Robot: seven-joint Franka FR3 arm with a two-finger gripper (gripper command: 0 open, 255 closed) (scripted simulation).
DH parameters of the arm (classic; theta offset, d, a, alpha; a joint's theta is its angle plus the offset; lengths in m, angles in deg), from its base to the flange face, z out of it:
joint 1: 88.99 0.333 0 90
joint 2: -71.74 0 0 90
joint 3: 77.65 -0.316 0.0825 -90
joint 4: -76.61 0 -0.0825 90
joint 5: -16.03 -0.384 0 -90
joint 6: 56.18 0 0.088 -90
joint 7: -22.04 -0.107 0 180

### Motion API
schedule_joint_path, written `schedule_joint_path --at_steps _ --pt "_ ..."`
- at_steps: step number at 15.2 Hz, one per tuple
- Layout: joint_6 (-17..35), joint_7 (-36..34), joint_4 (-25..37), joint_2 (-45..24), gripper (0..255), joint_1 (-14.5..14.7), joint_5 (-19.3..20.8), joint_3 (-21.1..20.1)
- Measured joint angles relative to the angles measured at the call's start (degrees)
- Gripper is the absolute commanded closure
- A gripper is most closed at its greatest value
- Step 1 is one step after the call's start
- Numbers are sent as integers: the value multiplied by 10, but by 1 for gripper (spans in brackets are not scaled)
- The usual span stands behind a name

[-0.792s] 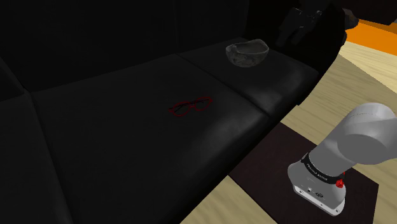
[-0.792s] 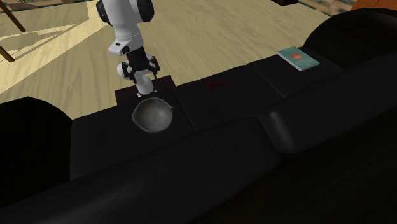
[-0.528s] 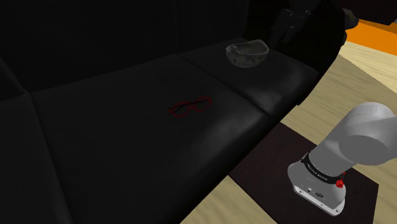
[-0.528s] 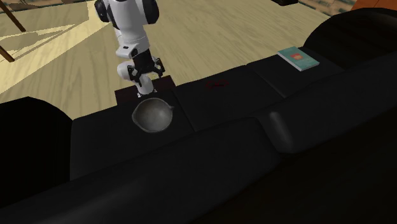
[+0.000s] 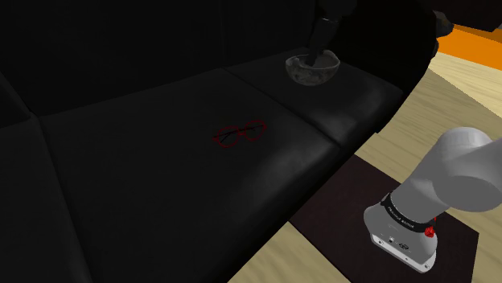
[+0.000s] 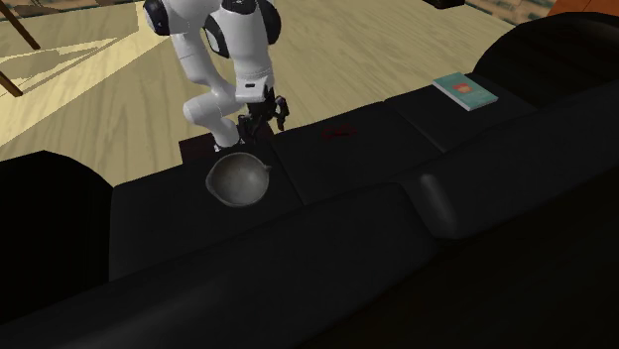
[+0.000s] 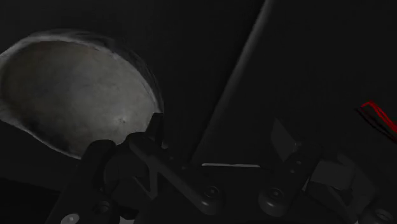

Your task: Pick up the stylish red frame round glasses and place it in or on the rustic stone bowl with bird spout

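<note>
Black and two-fingered, the gripper (image 6: 270, 109) (image 7: 216, 127) hangs close beside a grey stone bowl (image 6: 238, 178) (image 7: 70, 95) (image 5: 312, 68). It is low over the seat and on the bowl's floorward side. Its fingers (image 7: 154, 130) stand spread apart, with nothing between them. In the wrist view, a seam between two cushions runs away just past the fingers, with the bowl off to one side of them.

The bowl sits upright on the end cushion of a black sofa (image 5: 161, 185). The red-framed round glasses (image 5: 241, 133) (image 6: 337, 130) (image 7: 380, 118) lie flat on the next cushion along, across that seam and well apart from the bowl. Farther from the bowl, beyond the glasses, a teal book (image 6: 464, 92) lies on another cushion.

The sofa's backrest rises behind the bowl and an armrest (image 6: 50, 198) stands on its far side from the glasses. Open dark seat stretches from bowl to glasses. In front of the bowl's cushion, past its edge, lies pale wood floor (image 6: 99, 89). There the white arm's base (image 5: 402, 233) stands on a dark mat (image 5: 338, 201).
</note>
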Motion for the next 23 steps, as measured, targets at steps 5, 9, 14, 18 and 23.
schedule_joint_path --at_steps 5,9,14,18,23 --pt "13 65 42 -66 0 42 2 -31" --pt "23 116 77 -122 0 72 9 -57" --pt "30 178 111 -175 0 110 20 -92" --pt "32 228 130 -208 0 138 30 -120" --pt "44 268 131 -231 0 165 39 -146"
